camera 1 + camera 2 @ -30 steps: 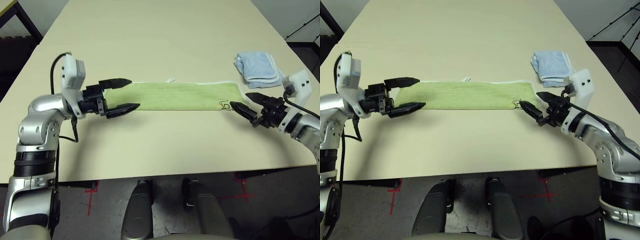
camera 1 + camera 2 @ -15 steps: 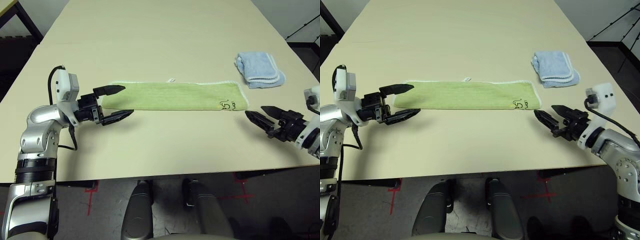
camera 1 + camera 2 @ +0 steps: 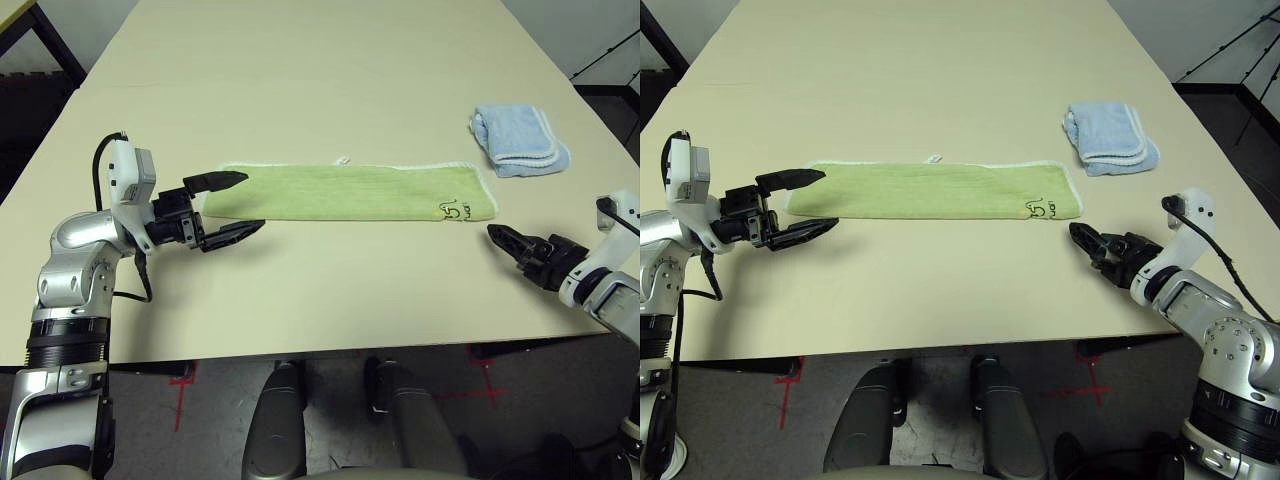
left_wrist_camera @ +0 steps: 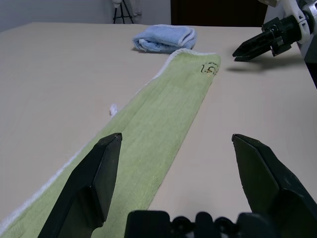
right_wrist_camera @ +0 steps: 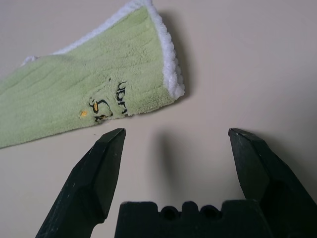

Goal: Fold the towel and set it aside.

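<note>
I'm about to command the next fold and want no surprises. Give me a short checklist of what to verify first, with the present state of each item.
1. Light green terry towel lies flat as a long strip on the beige table: ok.
2. Left gripper open, its tips at the strip's left end, holding nothing: ok.
3. Right gripper open, empty: ok.
4. Right gripper at the end with the black handwritten mark: not ok, it sits clear of the cloth.
5. Small pale blue folded towel lies apart from the green strip: ok.
6. Layers squarely aligned under the fold: cannot tell.
</note>
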Controlling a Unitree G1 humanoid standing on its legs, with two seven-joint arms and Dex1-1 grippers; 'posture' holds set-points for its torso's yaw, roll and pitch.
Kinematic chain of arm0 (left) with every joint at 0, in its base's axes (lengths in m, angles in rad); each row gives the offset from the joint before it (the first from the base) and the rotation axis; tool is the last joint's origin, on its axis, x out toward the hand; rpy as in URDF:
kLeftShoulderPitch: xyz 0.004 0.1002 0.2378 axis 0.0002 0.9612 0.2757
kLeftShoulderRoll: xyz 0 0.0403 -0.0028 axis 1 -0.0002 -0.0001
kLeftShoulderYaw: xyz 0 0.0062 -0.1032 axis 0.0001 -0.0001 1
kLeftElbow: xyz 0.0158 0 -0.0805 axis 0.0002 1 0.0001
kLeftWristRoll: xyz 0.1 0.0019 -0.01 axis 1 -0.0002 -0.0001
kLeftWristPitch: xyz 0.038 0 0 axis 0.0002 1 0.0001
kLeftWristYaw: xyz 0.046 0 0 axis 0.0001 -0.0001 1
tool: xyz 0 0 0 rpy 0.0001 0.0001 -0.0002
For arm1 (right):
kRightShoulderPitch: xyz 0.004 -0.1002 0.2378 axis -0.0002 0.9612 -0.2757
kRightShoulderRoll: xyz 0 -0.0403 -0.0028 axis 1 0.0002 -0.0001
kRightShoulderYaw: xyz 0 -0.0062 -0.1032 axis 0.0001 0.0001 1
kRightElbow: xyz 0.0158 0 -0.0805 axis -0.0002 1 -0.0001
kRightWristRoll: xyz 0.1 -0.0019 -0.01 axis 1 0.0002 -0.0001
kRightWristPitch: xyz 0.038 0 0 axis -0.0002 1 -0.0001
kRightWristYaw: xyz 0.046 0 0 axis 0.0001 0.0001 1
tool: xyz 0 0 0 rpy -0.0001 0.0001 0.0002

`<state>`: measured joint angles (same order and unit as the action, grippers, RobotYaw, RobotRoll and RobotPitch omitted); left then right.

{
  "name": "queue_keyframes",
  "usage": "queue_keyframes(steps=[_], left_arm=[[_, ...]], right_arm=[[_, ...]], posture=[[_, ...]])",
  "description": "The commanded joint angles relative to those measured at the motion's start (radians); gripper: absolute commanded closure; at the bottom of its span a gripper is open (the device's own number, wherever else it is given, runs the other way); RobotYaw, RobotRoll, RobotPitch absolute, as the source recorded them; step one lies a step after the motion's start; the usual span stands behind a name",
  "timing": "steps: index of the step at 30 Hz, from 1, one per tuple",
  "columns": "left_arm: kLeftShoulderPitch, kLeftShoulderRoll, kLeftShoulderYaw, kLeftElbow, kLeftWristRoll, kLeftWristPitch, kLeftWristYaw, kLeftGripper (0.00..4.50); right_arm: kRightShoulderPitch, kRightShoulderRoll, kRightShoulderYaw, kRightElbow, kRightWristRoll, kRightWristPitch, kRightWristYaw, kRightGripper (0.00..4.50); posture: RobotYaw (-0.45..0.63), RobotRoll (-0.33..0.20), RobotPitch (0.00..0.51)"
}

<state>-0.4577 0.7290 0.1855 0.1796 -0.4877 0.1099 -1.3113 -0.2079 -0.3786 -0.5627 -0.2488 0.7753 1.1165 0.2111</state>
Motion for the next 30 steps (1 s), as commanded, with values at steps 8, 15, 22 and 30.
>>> queue_keyframes(steps=[8,15,22,30], left_arm=[[-0.005,0.016,-0.006,0.019,0.016,-0.026,-0.006,0.00],[-0.019,0.015,-0.007,0.032,0.018,-0.027,-0.002,0.00],[-0.017,0.018,-0.006,0.036,0.027,-0.030,0.000,0.00],[-0.027,0.020,-0.011,0.047,0.038,-0.033,-0.001,0.00]], right_arm=[[-0.049,0.089,0.034,0.126,-0.028,-0.043,-0.087,0.02],[-0.136,0.189,-0.005,0.182,0.016,-0.057,-0.180,0.02],[-0.202,0.263,-0.083,0.212,0.100,-0.007,-0.309,0.02],[-0.212,0.269,-0.062,0.190,0.133,0.022,-0.373,0.02]], posture=[[0.13,0.000,0.186],[0.13,0.000,0.187],[0.14,0.000,0.192],[0.14,0.000,0.193]])
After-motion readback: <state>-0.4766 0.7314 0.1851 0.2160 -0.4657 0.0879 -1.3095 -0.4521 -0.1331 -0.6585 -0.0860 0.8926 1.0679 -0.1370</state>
